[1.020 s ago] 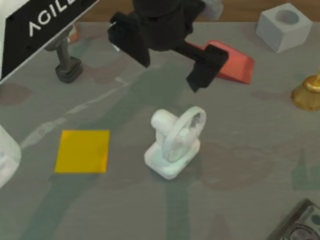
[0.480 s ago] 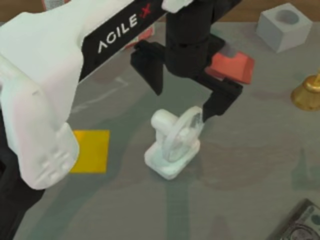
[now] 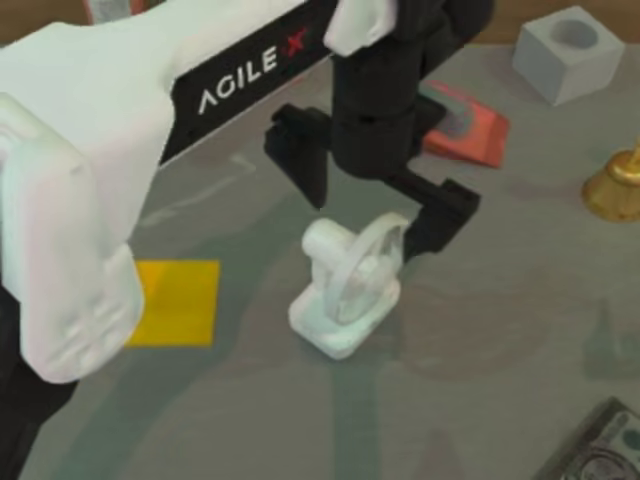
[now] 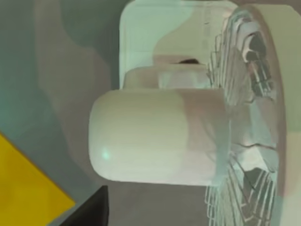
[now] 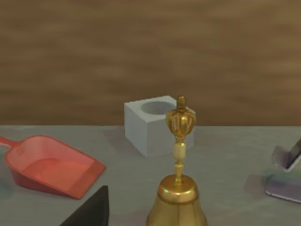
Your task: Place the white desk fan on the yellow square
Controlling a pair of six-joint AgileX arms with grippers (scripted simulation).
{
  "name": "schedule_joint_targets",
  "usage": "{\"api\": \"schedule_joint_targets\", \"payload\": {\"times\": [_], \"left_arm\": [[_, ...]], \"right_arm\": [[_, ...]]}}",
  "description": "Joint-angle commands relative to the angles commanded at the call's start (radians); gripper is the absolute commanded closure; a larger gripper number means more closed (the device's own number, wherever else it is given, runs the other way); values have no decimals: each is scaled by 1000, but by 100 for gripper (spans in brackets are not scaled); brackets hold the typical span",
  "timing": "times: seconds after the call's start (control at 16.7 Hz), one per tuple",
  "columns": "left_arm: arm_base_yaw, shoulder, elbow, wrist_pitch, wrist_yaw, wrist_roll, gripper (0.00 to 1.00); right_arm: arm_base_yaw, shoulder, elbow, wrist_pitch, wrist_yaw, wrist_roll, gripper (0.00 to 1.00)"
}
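- Since half a second ago, the left gripper (image 3: pixel 375 205) has dropped a little closer over the fan (image 3: pixel 348 285); one second ago it hung higher and farther back, and the left arm's white body had not yet covered the table's left side. The fan and square have not moved.
- Fan stands upright on its base near the table's middle, ring grille toward the right, motor housing (image 4: pixel 155 141) toward the left.
- Left gripper sits directly above and slightly behind the fan, fingers spread wide: one finger (image 3: pixel 300 150) is behind the motor housing, the other (image 3: pixel 440 215) is just beside the grille's far right edge. Whether that finger touches the grille I cannot tell. Nothing is held.
- Left wrist view looks down along the housing and grille from close by, with a corner of the square (image 4: pixel 26 188) to one side.
- Square (image 3: pixel 180 302) lies flat to the fan's left, well apart from it, partly covered in the top view by the arm.
- Table (image 3: pixel 480 380) is grey-green and mottled, with a brown wooden wall behind it in the right wrist view.
- Red dustpan (image 3: pixel 465 128) lies behind the gripper, a grey cube (image 3: pixel 568 52) with a round hole at the far right, a brass bell (image 3: pixel 615 188) at the right edge.
- Right arm is out of the top view; its camera faces the bell (image 5: pixel 178 188), cube (image 5: pixel 155 125) and dustpan (image 5: pixel 51 165). Its fingers' state I cannot tell.
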Motion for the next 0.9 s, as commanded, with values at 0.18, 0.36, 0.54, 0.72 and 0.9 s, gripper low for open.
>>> {"api": "schedule_joint_targets", "payload": {"times": [0.18,0.36,0.54,0.72,0.9], "left_arm": [[-1,-23,-116,92,0,-1,0],[-2,-28,-142,117,0,-2,0],[-2,-28,-142,117,0,-2,8],[-2,-28,-142,117,0,-2,30],[-2,-28,-142,117,0,-2,53]], "right_arm": [[0,0,0,0,0,0,0],[0,0,0,0,0,0,0],[0,0,0,0,0,0,0],[0,0,0,0,0,0,0],[0,0,0,0,0,0,0]]}}
